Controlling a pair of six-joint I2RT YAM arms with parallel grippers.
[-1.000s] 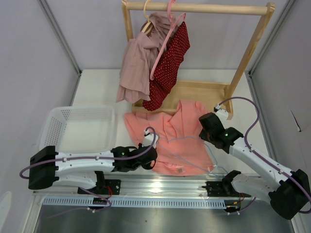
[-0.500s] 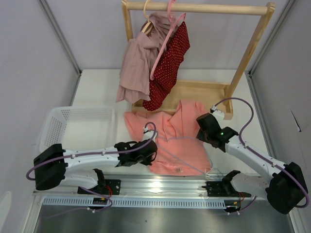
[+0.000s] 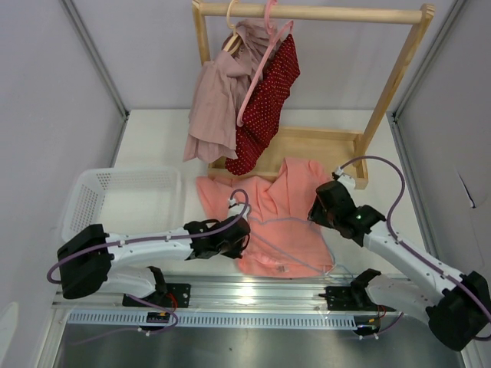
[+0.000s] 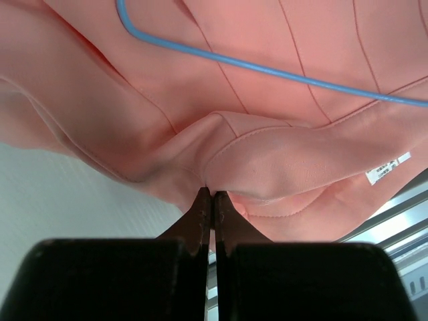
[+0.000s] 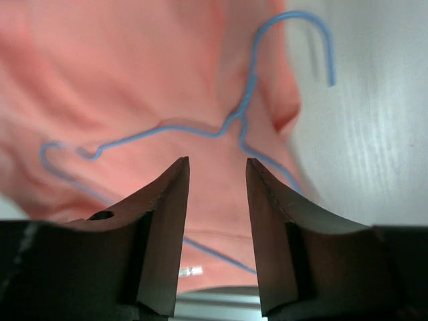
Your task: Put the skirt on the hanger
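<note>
The salmon-pink skirt (image 3: 280, 203) lies spread on the table in front of the rack. The thin light-blue hanger (image 3: 291, 258) lies on top of it, its hook toward the right. My left gripper (image 3: 239, 238) is at the skirt's near-left edge. In the left wrist view it (image 4: 212, 194) is shut on a fold of the skirt (image 4: 281, 160), with the hanger wire (image 4: 267, 67) beyond. My right gripper (image 3: 321, 211) is open above the skirt's right side. In the right wrist view it (image 5: 217, 160) hovers empty over the hanger's neck (image 5: 231, 120) and the skirt (image 5: 134, 80).
A white basket (image 3: 123, 201) stands at the left. The wooden rack (image 3: 307, 13) at the back carries a mauve garment (image 3: 219, 100) and a dark red dotted garment (image 3: 268, 100) on a pink hanger (image 3: 265, 61). Its base (image 3: 314, 146) borders the skirt. A metal rail (image 3: 253, 291) runs along the near edge.
My left gripper has hardly moved from the skirt's near-left edge. My right gripper has shifted slightly left over the skirt.
</note>
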